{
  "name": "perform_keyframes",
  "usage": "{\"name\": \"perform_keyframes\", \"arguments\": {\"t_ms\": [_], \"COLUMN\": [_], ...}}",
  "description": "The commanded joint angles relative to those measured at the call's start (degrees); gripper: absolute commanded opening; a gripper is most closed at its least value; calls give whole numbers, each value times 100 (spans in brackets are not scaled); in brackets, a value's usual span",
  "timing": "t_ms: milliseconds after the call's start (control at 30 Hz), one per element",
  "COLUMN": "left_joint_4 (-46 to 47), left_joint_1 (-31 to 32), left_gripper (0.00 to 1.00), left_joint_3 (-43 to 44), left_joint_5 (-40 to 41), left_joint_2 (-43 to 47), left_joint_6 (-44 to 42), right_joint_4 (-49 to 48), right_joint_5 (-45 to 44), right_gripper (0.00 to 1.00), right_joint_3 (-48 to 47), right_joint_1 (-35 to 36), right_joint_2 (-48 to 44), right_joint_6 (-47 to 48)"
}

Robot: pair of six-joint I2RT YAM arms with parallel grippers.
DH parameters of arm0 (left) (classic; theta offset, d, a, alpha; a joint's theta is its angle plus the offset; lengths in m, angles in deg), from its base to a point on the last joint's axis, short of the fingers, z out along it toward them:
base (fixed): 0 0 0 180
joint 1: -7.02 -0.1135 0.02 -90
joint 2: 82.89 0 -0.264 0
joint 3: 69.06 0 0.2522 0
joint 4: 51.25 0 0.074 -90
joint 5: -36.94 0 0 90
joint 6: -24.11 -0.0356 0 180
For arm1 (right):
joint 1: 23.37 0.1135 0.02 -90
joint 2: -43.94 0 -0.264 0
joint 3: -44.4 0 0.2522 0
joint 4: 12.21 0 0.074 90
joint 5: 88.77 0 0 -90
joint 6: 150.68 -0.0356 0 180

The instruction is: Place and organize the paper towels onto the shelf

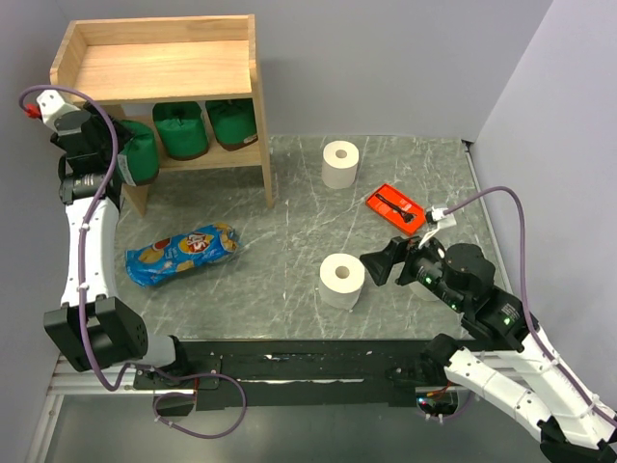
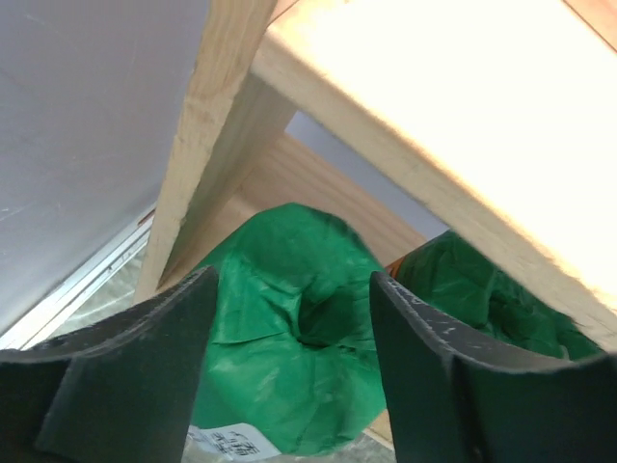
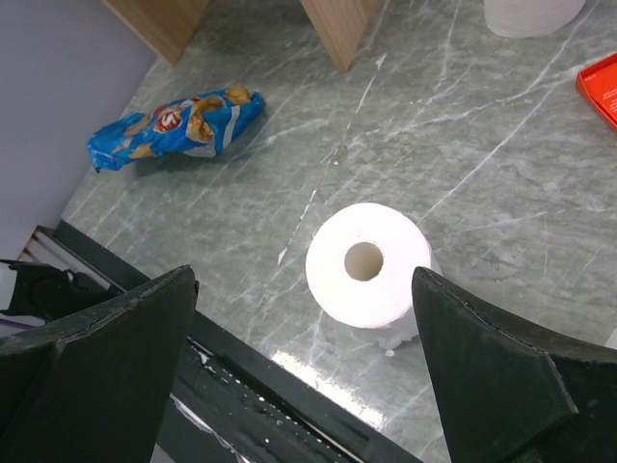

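Here the left hand point(image 2: 292, 280) has its fingers apart on either side of a green-wrapped roll point(image 2: 280, 251) at the end of the shelf's point(image 1: 154, 68) lower tier, touching or not I cannot tell; two other green rolls point(image 1: 181, 128) sit along that tier; the right hand point(image 3: 304, 275) hangs wide open over a white roll point(image 3: 386, 289) upright on the bench point(image 1: 289, 212); another white roll point(image 1: 339, 164) stands farther back, near an orange tray point(image 1: 393, 204); a blue snack bag point(image 1: 181, 254) lies apart.
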State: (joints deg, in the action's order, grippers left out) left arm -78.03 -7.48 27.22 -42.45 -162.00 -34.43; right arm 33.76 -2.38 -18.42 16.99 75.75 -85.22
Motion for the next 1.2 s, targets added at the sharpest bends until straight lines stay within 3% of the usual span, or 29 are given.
{"name": "perform_keyframes", "arguments": {"t_ms": [0, 167, 367, 667, 833, 1033, 1167], "left_joint_4": [441, 11, -1825, -1827, -2354, -1882, -538], "left_joint_1": [-18, -18, -9, -53, -219, -1010, -1116], "left_gripper": [71, 77, 77, 84, 94, 96, 97], "left_joint_3": [115, 299, 898, -1351, -1774, -2494, -3537], "left_joint_5": [-173, -165, -42, -208, 397, 371, 198], "left_joint_2": [273, 546, 554, 2135, 2032, 2066, 2549], "left_joint_6": [-219, -193, -36, 387, 1150, 1547, 1451], "right_joint_4": [14, 84, 181, 199, 154, 102, 154], "right_joint_5": [-51, 1, -34, -16, 115, 221, 247], "right_gripper": [100, 100, 100, 100, 99, 99, 100], "right_joint_3": [-315, -315, -262, -113, -60, 54, 2], "right_joint_1": [16, 25, 25, 25, 16, 25, 16], "right_joint_2": [-210, -325, -457, -597, -501, -615, -597], "right_joint_6": [-69, -131, -174, -148, -131, -157, -87]}}
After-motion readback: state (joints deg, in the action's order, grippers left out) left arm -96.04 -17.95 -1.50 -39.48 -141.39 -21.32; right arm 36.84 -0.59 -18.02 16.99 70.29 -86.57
